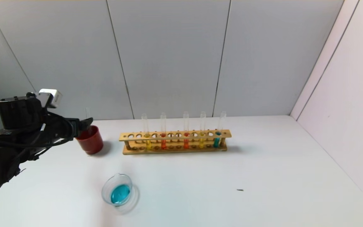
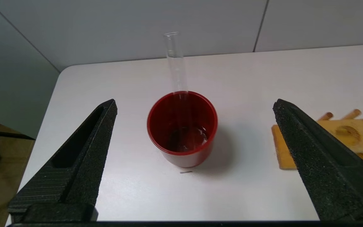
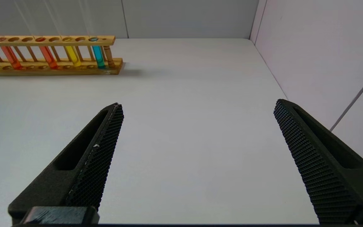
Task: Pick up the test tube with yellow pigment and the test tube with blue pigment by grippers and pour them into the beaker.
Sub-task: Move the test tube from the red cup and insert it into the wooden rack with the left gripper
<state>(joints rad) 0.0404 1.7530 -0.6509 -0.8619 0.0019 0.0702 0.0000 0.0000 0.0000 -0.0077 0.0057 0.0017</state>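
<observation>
We see the white desk boxed in by grey wall panels behind and a pale wall on our right, with little else around. On it, the wooden rack stands well back, holding two test tubes with yellow pigment, the nearer to the blue at, two orange-red tubes, and the test tube with blue pigment at its right end. The beaker sits nearer us, left of centre, already holding teal-blue liquid but no yellow that we can make out. Our left gripper hangs released, jaws spread wide on either side of the dark-red cup, where an empty clear tube leans upright against the rim. Our right gripper is likewise spread and holds nothing, high over bare desk near the right wall. We judge the spent tube is just dropped off; to do the next step well we should draw the left gripper straight back without nudging the cup, then close on a yellow tube above the rack's top rail and lift it vertically.
</observation>
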